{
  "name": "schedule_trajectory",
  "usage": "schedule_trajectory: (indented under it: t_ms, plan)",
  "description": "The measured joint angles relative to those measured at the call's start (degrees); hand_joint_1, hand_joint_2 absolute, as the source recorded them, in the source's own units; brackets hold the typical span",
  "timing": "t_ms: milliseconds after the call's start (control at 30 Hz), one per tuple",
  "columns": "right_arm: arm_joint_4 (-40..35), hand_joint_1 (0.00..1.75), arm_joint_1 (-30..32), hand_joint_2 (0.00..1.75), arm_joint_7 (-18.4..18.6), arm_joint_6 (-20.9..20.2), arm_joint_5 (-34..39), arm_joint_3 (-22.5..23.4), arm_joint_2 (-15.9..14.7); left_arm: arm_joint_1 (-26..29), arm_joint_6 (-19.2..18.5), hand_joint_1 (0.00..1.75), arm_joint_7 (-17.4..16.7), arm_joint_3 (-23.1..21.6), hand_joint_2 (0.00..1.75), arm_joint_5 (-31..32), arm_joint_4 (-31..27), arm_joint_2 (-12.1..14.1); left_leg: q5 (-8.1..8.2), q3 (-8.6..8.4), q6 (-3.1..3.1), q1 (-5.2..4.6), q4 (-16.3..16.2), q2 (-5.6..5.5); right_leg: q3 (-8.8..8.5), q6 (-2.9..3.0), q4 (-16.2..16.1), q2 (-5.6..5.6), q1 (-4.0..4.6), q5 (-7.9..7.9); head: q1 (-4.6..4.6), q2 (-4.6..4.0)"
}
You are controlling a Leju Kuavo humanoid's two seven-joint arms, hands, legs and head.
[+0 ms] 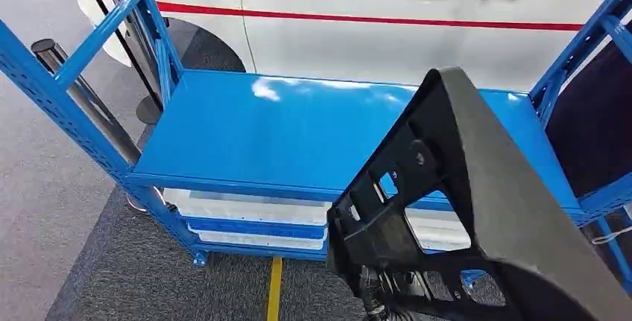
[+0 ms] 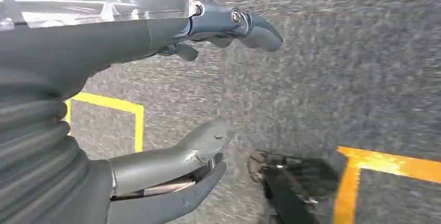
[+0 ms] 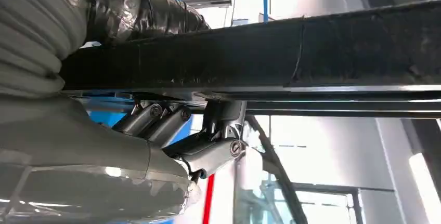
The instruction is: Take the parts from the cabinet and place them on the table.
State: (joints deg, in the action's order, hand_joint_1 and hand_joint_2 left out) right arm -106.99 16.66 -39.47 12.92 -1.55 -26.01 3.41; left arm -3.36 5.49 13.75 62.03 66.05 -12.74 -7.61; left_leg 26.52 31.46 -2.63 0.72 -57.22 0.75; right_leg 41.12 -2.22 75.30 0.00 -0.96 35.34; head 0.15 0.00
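A large black plastic part (image 1: 477, 209) with ribs and cut-outs is held up in front of me at the lower right, tilted, over the front edge of the blue cabinet shelf (image 1: 283, 127). My right hand (image 3: 177, 135) grips a long black bar of that part (image 3: 312, 52), with its fingers wrapped under the bar. My left hand (image 2: 130, 42) hangs over the grey carpet with its thumb (image 2: 177, 159) and fingers (image 2: 244, 24) spread apart and nothing between them. The top shelf surface is bare and glossy.
Behind the cabinet stands a white car (image 1: 358, 1) with a red stripe. Blue uprights (image 1: 52, 83) frame the shelf on both sides, and lower shelves hold white trays (image 1: 253, 209). A chrome post (image 1: 89, 105) leans at the left. Yellow tape (image 1: 274, 291) marks the carpet.
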Motion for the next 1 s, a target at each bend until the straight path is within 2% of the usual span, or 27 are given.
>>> schedule_trajectory:
  t_ms: [33, 67, 100, 133, 167, 200, 300, 333, 367, 400, 433, 467, 500, 533, 567, 600, 633, 667, 700, 733, 800, 833, 867, 900, 933, 967, 1000]
  plan:
    - [0.02, 1.75, 0.15, 1.75, 0.0, 0.2, 0.15, 0.0, 0.0, 0.02, -0.07, 0.0, 0.0, 0.0, 1.75, 0.13, 0.0, 0.02, -0.59, 0.97, 0.17, 0.04, -0.23, 0.01, -0.9, -0.18, 0.61, -0.01, -0.15, -1.28, 0.04, -0.02]
    - [0.02, 1.75, 0.27, 1.75, 0.0, 0.28, 0.24, 0.0, 0.0, 0.02, -0.15, 0.0, 0.02, 0.0, 1.75, 0.24, 0.0, 0.02, -1.03, 1.87, 0.36, 0.07, -0.49, 0.01, -2.84, -0.26, -1.01, -0.01, -0.33, -3.3, 0.0, 0.0]
    - [0.02, 1.75, 0.31, 1.75, 0.02, 0.46, 0.41, 0.0, 0.0, 0.04, -0.17, 0.0, 0.02, 0.0, 1.75, 0.44, 0.0, 0.02, -1.43, 2.72, 0.6, 0.11, -0.87, 0.01, -6.06, -0.26, -4.89, -0.03, -0.47, -5.34, 0.02, -0.02]
    - [0.02, 1.75, 0.31, 1.75, 0.02, 0.55, 0.63, 0.0, 0.02, 0.06, -0.26, 0.0, 0.02, -0.02, 1.75, 0.57, 0.02, 0.02, -1.73, 3.46, 0.89, 0.18, -1.25, -0.03, -10.06, -0.18, -10.29, -0.04, -0.55, -6.24, 0.0, -0.02]
    - [0.0, 1.75, 0.25, 1.75, 0.04, 0.59, 0.83, 0.0, 0.07, 0.01, -0.28, 0.0, 0.07, 0.0, 1.75, 0.7, 0.0, 0.02, -2.06, 3.84, 1.26, 0.14, -1.64, -0.08, -13.3, 0.07, -15.64, 0.04, -0.54, -4.06, 0.0, -0.02]
    - [0.0, 1.75, 0.33, 1.75, 0.07, 0.72, 1.03, 0.02, 0.07, 0.04, -0.28, 0.0, 0.11, -0.02, 1.75, 0.81, 0.0, 0.02, -2.38, 4.07, 1.68, 0.03, -1.81, -0.16, -14.44, 0.54, -17.58, 0.12, 0.04, -3.74, -0.07, -0.02]
    - [-0.11, 1.75, 0.71, 1.75, 0.09, 0.81, 1.49, 0.07, 0.09, 0.04, -0.35, 0.0, 0.15, 0.0, 1.75, 1.14, 0.0, 0.15, -3.87, 3.97, 3.03, 0.13, -1.12, -0.17, -13.29, 2.04, -17.23, 0.2, 0.44, -4.72, 0.07, -0.02]
    - [-0.13, 1.75, 0.78, 1.75, 0.11, 0.83, 1.77, 0.07, 0.13, 0.2, -0.39, 0.0, 0.17, 0.07, 1.75, 1.2, 0.0, 0.35, -3.89, 4.22, 3.37, 0.28, -1.33, -0.25, -12.83, 2.86, -17.91, 0.05, -0.18, -5.7, 0.0, 0.0]
    - [-0.15, 1.75, 0.8, 1.75, 0.13, 0.81, 2.1, 0.11, 0.22, 0.11, -0.46, 0.0, 0.15, 0.09, 1.75, 1.29, 0.0, 0.55, -1.18, 4.93, 3.55, 0.41, -2.65, -0.29, -12.1, 3.33, -17.86, 0.0, -0.05, -6.42, 0.0, 0.0]
    - [-0.24, 1.75, 0.89, 1.75, 0.13, 0.51, 2.77, 0.13, 0.37, 0.14, -0.55, 0.0, 0.15, 0.09, 1.75, 1.4, 0.0, 0.55, 2.45, 5.7, 3.65, 0.44, -5.24, -0.32, -11.23, 3.96, -17.85, 0.12, 0.03, -7.01, -0.04, -0.02]
    - [-0.35, 1.75, 1.11, 1.75, 0.07, 0.02, 3.61, 0.22, 0.39, 0.18, -0.61, 0.0, 0.13, 0.09, 1.75, 1.64, 0.0, 0.59, 5.98, 6.6, 3.83, 0.47, -8.92, -0.33, -10.33, 4.06, -17.77, 0.15, 0.15, -7.64, -0.02, 0.0]
    - [-0.61, 1.75, 1.4, 1.75, 0.04, -0.52, 4.54, 0.46, 0.42, 0.16, -0.7, 0.0, 0.13, 0.09, 1.75, 1.86, 0.0, 0.59, 8.83, 7.39, 3.97, 0.46, -13.2, -0.32, -9.44, 4.16, -17.72, 0.29, 0.33, -8.37, -0.02, -0.02]
    - [-0.81, 1.75, 1.59, 1.75, 0.02, -0.74, 5.01, 0.77, 0.48, 0.12, -0.7, 0.0, 0.13, 0.09, 1.75, 1.97, 0.0, 0.61, 10.13, 7.67, 4.01, 0.45, -16.68, -0.32, -8.39, 4.17, -17.6, 0.49, 0.57, -9.16, -0.02, -0.02]
    - [-0.98, 1.75, 1.64, 1.75, 0.02, -0.83, 5.27, 1.09, 0.52, 0.08, -0.7, 0.0, 0.13, 0.09, 1.75, 1.99, 0.0, 0.68, 9.28, 7.18, 3.91, 0.45, -18.38, -0.33, -7.44, 4.15, -17.38, 0.79, 0.75, -9.92, -0.02, -0.02]
    - [-1.09, 1.75, 1.74, 1.75, 0.02, -0.94, 5.37, 1.22, 0.52, 0.07, -0.7, 0.0, 0.13, 0.09, 1.75, 1.99, 0.0, 0.76, 7.21, 5.72, 3.7, 0.41, -17.78, -0.37, -6.33, 4.1, -17.13, 1.13, 0.88, -10.56, -0.02, -0.02]
    - [-1.29, 1.75, 1.92, 1.75, 0.0, -1.14, 5.4, 1.4, 0.55, 0.08, -0.7, 0.0, 0.11, 0.09, 1.75, 2.01, 0.0, 0.81, 4.77, 3.1, 3.35, 0.32, -14.96, -0.49, -5.18, 3.99, -16.74, 1.66, 1.02, -11.2, -0.04, -0.02]
    - [-1.62, 1.75, 2.18, 1.75, 0.0, -1.25, 5.55, 1.55, 0.55, 0.07, -0.7, 0.0, 0.09, 0.09, 1.75, 2.01, 0.0, 0.85, 3.33, -0.23, 2.78, 0.1, -10.63, -1.22, -4.18, 3.87, -16.41, 2.24, 1.12, -11.72, -0.04, -0.02]
    - [-1.9, 1.75, 2.32, 1.75, -0.02, -1.29, 5.75, 1.71, 0.55, 0.04, -0.7, 0.0, 0.09, 0.09, 1.75, 2.01, -0.02, 1.03, 3.72, -4.1, 1.96, -0.08, -5.3, -3.21, -3.59, 3.77, -16.03, 2.62, 0.93, -12.31, 0.0, -0.02]
    - [-2.1, 1.75, 2.41, 1.75, -0.02, -1.29, 5.92, 1.86, 0.55, 0.11, -0.77, 0.0, 0.04, 0.09, 1.75, 2.03, -0.15, 1.27, 6.06, -7.41, 1.37, -0.11, 0.24, -4.71, -2.96, 3.41, -15.76, 3.01, 1.43, -12.88, -0.04, -0.02]
    - [-2.23, 1.75, 2.51, 1.75, -0.02, -1.33, 5.94, 1.95, 0.57, 0.11, -0.79, 0.0, 0.0, 0.09, 1.75, 2.16, -0.17, 1.29, 6.16, -7.36, 1.88, -0.28, 0.7, -4.53, -2.94, 3.06, -15.95, 3.47, 1.1, -13.52, 0.0, 0.0]
    - [-2.56, 1.75, 2.75, 1.75, -0.02, -1.46, 5.97, 2.05, 0.61, -0.05, -0.81, 0.0, 0.0, 0.09, 1.75, 2.23, -0.17, 1.29, 5.54, -6.93, 1.34, -0.75, 0.87, -3.63, -2.81, 2.19, -16.48, 4.46, 0.67, -14.87, -0.24, 0.0]
    - [-2.73, 1.75, 3.05, 1.75, -0.02, -1.46, 5.99, 2.21, 0.61, -0.02, -0.83, 0.0, 0.0, 0.09, 1.75, 2.23, -0.15, 1.22, 4.48, -6.53, 0.97, -0.27, 1.48, -2.86, -2.48, 1.59, -17.0, 5.29, 1.17, -15.85, -0.13, 0.0]
    - [-2.82, 1.75, 3.31, 1.75, -0.02, -1.46, 5.99, 2.45, 0.61, -0.3, -0.9, 0.0, 0.0, 0.09, 1.75, 2.23, -0.17, 1.01, 3.59, -5.92, 0.73, 0.07, 1.73, -1.59, -1.92, 1.76, -16.3, 4.52, 0.81, -14.36, -0.15, -0.02]
    - [-3.06, 1.75, 3.41, 1.75, -0.02, -1.46, 6.01, 2.58, 0.61, -0.21, -0.9, 0.0, 0.0, 0.09, 1.75, 2.25, -0.17, 1.05, 2.83, -4.9, 0.12, 0.15, 1.78, -1.2, -1.0, 1.65, -14.15, 2.68, 0.84, -10.39, 0.0, 0.0]
    - [-3.06, 1.75, 3.39, 1.75, -0.02, -1.46, 6.03, 2.66, 0.61, -0.09, -0.9, 0.0, 0.0, 0.11, 1.75, 2.23, -0.17, 1.07, 2.17, -3.97, 0.06, 0.15, 1.78, -0.34, -0.18, 1.14, -10.41, 1.28, 0.51, -6.08, -0.04, 0.0]
    - [-3.06, 1.75, 3.4, 1.75, -0.02, -1.47, 6.03, 2.75, 0.61, 0.07, -0.9, 0.0, 0.0, 0.11, 1.75, 2.25, -0.17, 1.07, 1.56, -3.18, 0.03, 0.12, 1.74, 0.44, 0.45, 0.67, -6.49, 0.67, 0.15, -3.05, -0.04, -0.02]
    - [-3.06, 1.75, 3.41, 1.75, -0.02, -1.46, 6.03, 2.84, 0.61, 0.11, -0.9, 0.0, 0.0, 0.11, 1.75, 2.23, -0.17, 1.07, 0.92, -2.32, 0.13, 0.12, 1.66, 1.33, 0.88, 0.13, -2.52, 0.44, -0.14, -1.52, -0.04, 0.0]
